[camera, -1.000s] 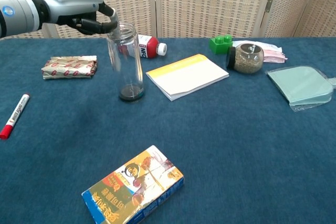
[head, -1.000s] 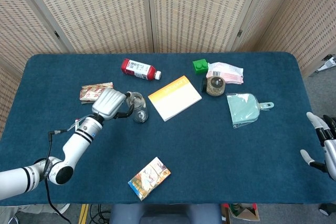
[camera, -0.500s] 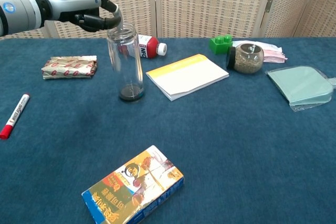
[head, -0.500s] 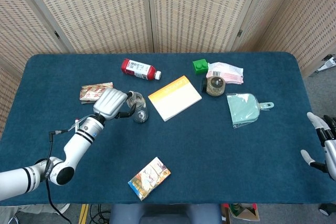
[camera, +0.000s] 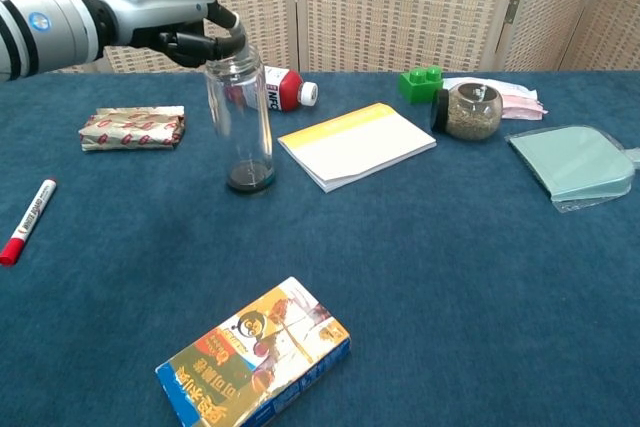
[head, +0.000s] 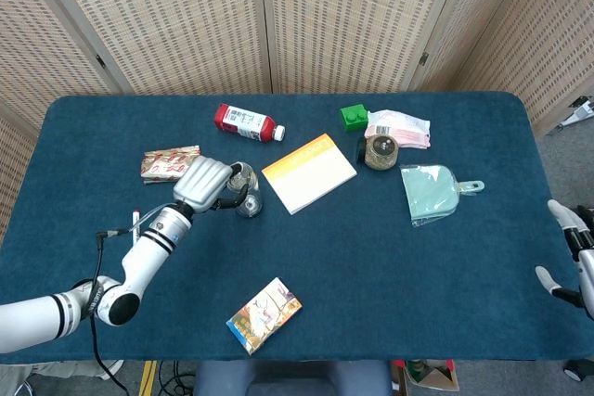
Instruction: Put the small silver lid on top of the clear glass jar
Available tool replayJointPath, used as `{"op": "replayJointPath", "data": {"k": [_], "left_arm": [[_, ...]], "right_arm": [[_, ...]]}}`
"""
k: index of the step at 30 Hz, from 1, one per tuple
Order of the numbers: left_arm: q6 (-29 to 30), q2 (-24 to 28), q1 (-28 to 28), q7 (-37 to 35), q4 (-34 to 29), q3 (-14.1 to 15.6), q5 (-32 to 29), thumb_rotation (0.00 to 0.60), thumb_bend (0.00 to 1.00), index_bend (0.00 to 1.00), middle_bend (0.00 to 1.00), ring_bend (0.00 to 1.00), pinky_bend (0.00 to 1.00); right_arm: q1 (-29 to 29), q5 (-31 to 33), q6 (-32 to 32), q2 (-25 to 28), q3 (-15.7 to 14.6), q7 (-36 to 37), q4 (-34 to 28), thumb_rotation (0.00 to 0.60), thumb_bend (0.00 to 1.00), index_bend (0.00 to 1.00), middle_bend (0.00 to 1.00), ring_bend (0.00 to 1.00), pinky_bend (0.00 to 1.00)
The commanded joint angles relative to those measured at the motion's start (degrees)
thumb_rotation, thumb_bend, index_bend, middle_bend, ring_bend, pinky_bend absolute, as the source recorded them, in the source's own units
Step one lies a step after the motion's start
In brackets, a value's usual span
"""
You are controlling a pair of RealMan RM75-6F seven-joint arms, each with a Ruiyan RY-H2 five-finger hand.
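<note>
The clear glass jar [camera: 238, 117] stands upright on the blue table, left of the middle, and also shows in the head view [head: 248, 199]. My left hand [camera: 175, 22] hovers right over the jar's mouth, its fingers curled in around the small silver lid [camera: 228, 45]. The fingers hide most of the lid. In the head view the left hand [head: 206, 183] covers the jar's left side. My right hand [head: 571, 257] sits at the far right edge of the table, fingers apart and empty.
A yellow-edged notebook [head: 309, 172] lies just right of the jar, and a red bottle [head: 247, 122] lies behind it. A snack pack [head: 170, 162] and a red marker [camera: 28, 219] are to the left. A printed box [head: 264, 314] lies near the front edge.
My left hand has moved a little to the right and now sits over the jar's mouth. The jar and the right hand have stayed put.
</note>
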Motion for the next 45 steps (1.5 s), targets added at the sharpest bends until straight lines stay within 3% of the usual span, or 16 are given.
{"op": "replayJointPath", "data": {"k": [1, 23, 39, 45], "left_arm": [[-0.15, -0.16, -0.12, 0.24, 0.15, -0.01, -0.30, 0.120, 0.52, 0.36, 1.00, 1.00, 1.00], [-0.36, -0.14, -0.32, 1.78, -0.68, 0.67, -0.96, 0.124, 0.52, 0.36, 1.00, 1.00, 1.00], [3.53, 3.58, 2.11, -0.77, -4.73, -1.11, -0.78, 0.125, 0.51, 0.36, 1.00, 1.00, 1.00], [7.82, 7.39, 5.74, -4.37, -9.34, -2.50, -0.65, 0.217, 0.51, 0.33, 0.96, 0.91, 1.00]], "right_arm": [[-0.04, -0.01, 0.02, -0.04, -0.02, 0.07, 0.10, 0.600, 0.24, 0.01, 0.14, 0.03, 0.07], [-0.40, -0.09, 0.51, -0.10, 0.05, 0.46, 0.41, 0.600, 0.24, 0.01, 0.14, 0.03, 0.07], [-0.30, -0.25, 0.48, 0.30, 0.22, 0.46, 0.13, 0.600, 0.24, 0.01, 0.14, 0.03, 0.07], [0.16, -0.11, -0.15, 0.69, 0.43, 0.45, 0.03, 0.600, 0.24, 0.01, 0.14, 0.03, 0.07]]}}
